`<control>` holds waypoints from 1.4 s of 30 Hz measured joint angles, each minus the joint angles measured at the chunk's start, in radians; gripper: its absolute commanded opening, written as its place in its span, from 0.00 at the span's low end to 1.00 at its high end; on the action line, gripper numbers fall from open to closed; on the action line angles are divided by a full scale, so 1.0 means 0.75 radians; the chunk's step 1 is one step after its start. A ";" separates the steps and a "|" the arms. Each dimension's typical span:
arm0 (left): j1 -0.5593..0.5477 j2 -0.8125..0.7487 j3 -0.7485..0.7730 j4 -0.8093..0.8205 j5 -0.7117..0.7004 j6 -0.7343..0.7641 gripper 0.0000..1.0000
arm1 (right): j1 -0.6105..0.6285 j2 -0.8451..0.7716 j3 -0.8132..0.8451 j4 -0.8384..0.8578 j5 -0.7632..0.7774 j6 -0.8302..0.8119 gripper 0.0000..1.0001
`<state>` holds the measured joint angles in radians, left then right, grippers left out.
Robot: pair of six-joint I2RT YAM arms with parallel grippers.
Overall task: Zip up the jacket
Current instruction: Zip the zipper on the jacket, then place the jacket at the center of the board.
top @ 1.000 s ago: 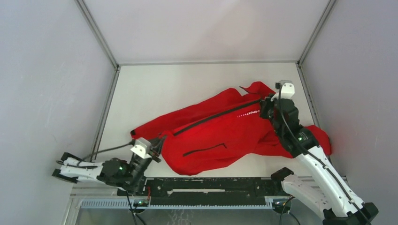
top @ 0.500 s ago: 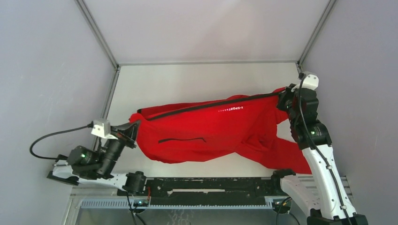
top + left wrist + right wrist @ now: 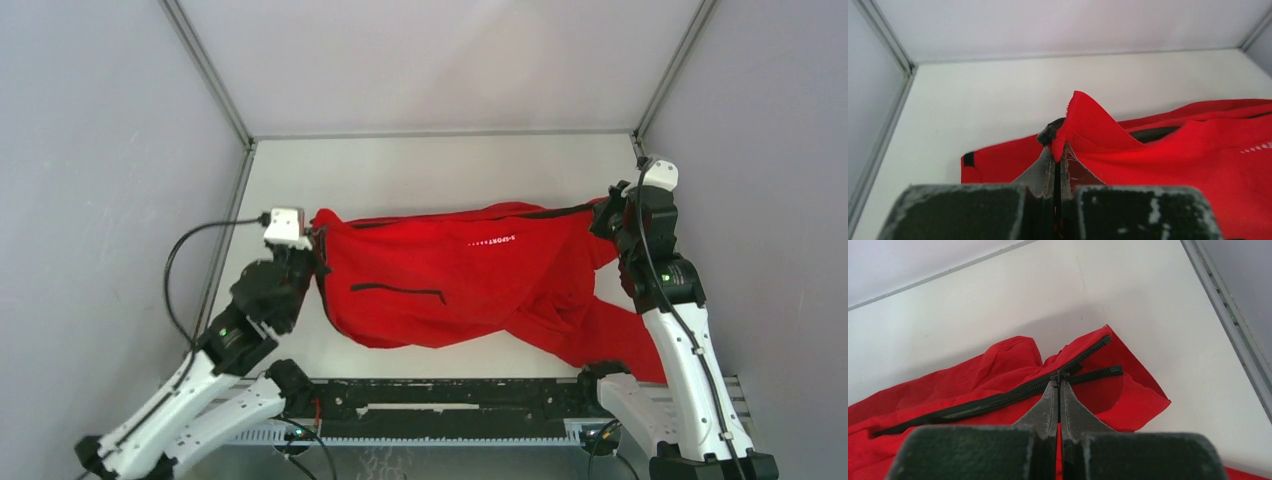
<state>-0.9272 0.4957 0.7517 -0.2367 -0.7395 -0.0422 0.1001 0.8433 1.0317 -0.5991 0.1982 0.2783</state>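
The red jacket (image 3: 470, 270) hangs stretched between my two grippers above the white table. Its dark front zipper (image 3: 450, 217) runs along the top edge and a black pocket slit (image 3: 398, 290) shows on its front. My left gripper (image 3: 316, 243) is shut on the jacket's left end, a red fold with a black tip (image 3: 1060, 145). My right gripper (image 3: 603, 217) is shut on the zipper slider (image 3: 1059, 376), where the two zipper tracks (image 3: 998, 401) meet. Beyond the slider the two short track ends (image 3: 1098, 371) are still apart. A sleeve (image 3: 600, 335) hangs down at the right.
The white table (image 3: 420, 170) is walled by grey panels with metal corner posts (image 3: 205, 75) at the back left and back right. A black rail (image 3: 440, 395) runs along the near edge. A black cable (image 3: 190, 255) loops off the left arm.
The left gripper has lifted and swung toward the back with the jacket's left end. The right gripper rose to the right and now holds still. The jacket was already held up between the grippers and has shifted back.
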 measured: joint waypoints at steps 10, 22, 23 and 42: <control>1.084 0.119 0.032 -0.117 0.807 -0.284 0.00 | -0.041 -0.001 -0.002 0.007 -0.049 -0.001 0.00; 1.430 0.142 0.001 -0.084 1.122 -0.468 0.00 | -0.161 0.001 -0.066 0.040 -0.282 0.078 0.00; 1.433 0.152 -0.001 -0.081 1.137 -0.470 0.00 | -0.165 0.001 -0.069 0.043 -0.284 0.081 0.00; 1.460 0.543 0.637 0.089 1.250 -0.545 0.00 | 0.060 0.591 0.952 0.239 -0.286 -0.003 0.00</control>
<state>0.1680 0.9031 1.2297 -0.1703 0.1982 -0.4507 0.1452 1.2861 1.7458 -0.4198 -0.0162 0.2764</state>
